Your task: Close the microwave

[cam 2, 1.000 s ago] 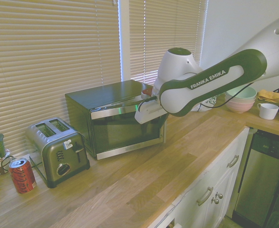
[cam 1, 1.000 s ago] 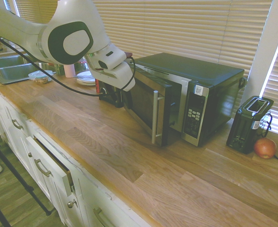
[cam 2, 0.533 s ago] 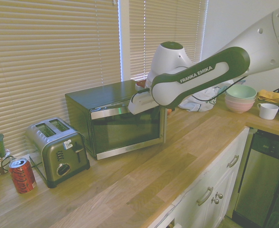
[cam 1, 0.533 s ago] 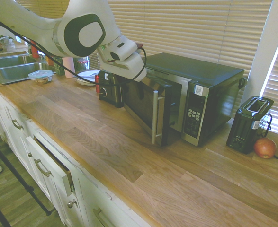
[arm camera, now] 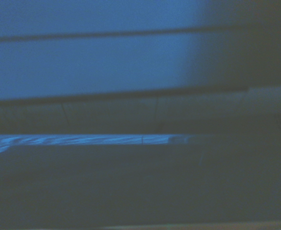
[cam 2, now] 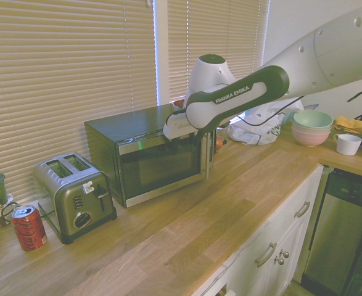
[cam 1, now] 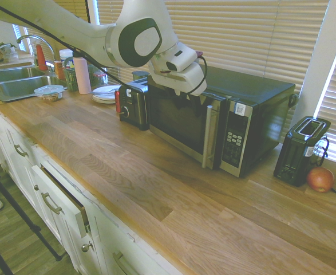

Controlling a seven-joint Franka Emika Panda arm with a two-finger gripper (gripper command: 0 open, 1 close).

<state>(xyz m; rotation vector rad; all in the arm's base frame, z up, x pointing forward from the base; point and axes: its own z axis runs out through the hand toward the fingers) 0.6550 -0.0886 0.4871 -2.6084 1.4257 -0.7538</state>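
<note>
The microwave (cam 1: 245, 97) (cam 2: 131, 132) stands at the back of the wooden counter, black with a steel front. Its dark glass door (cam 1: 176, 120) (cam 2: 162, 168) lies almost flush with the front, and the silver bar handle (cam 1: 208, 137) sits beside the keypad panel (cam 1: 234, 139). My gripper (cam 1: 186, 91) (cam 2: 190, 134) is at the door's top edge, up against the front of the oven. Its dark fingers show below the white hand. The wrist view is a dark blue blur of flat surfaces seen from very close.
A small black toaster (cam 1: 133, 104) stands left of the microwave and another (cam 1: 301, 150) to its right, by a round orange fruit (cam 1: 320, 179). A silver toaster (cam 2: 76, 196), a red can (cam 2: 28, 227), stacked bowls (cam 2: 312, 126) and the sink (cam 1: 10, 83) share the counter.
The door has swung from clearly ajar to almost flush with the microwave's front. My gripper moved along with it toward the oven and rose to the door's top edge.
</note>
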